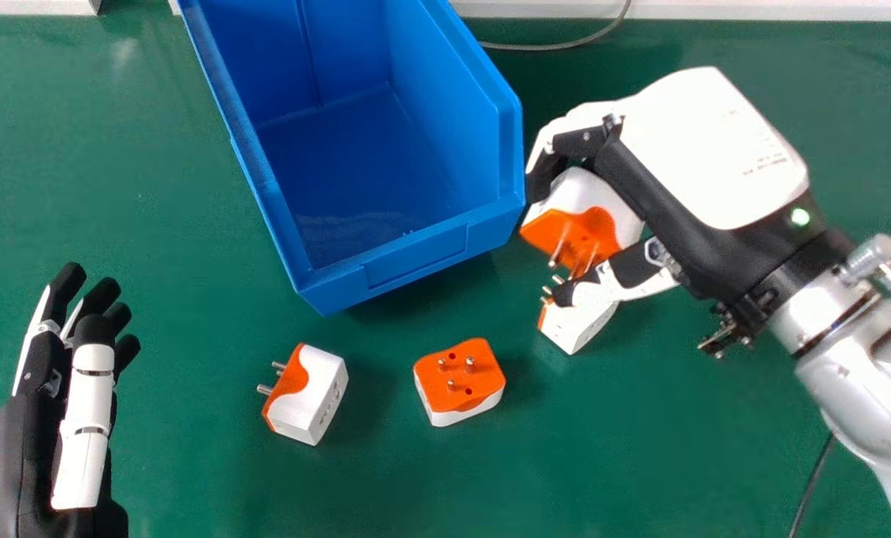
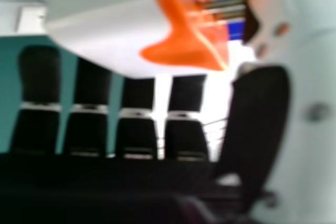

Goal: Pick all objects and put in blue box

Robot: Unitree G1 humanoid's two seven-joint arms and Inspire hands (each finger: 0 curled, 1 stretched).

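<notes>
Head view: upper plug adapter point(image 1: 581, 224) is held btwn curled fingers & thumb of right robot hand point(image 1: 707, 157), partly closed, just beside blue box point(image 1: 415, 258). Prob. lifted; contact w/ box wall can't be told. Lower plug adapter point(image 1: 576, 326) is part hidden by thumb; touch can't be told. On surface point(image 1: 191, 478), nearer the robot: side-lying plug adapter point(image 1: 315, 400), pins to view's left, & 3-pin plug adapter point(image 1: 459, 377), pins up. Left robot hand point(image 1: 90, 418) is seen lower left, fingers extended, nothing held.

Risks: box side could be clipped if upper adapter is moved across w/o enough lift; box might be shoved or grip knocked loose. Lower adapter could be dragged or spun by thumb, b/c spacing is tight; pins might also be snagged on pins.

Right hand view: upper adapter is seen btwn fingers & thumb, pin side turned to thumb. Finger contact can't be confirmed. If thumb is bearing mainly on pins/edge, adapter could be rolled out during transfer. Deeper seating on white body prob. safer; release should be held until it's well inside rim.
</notes>
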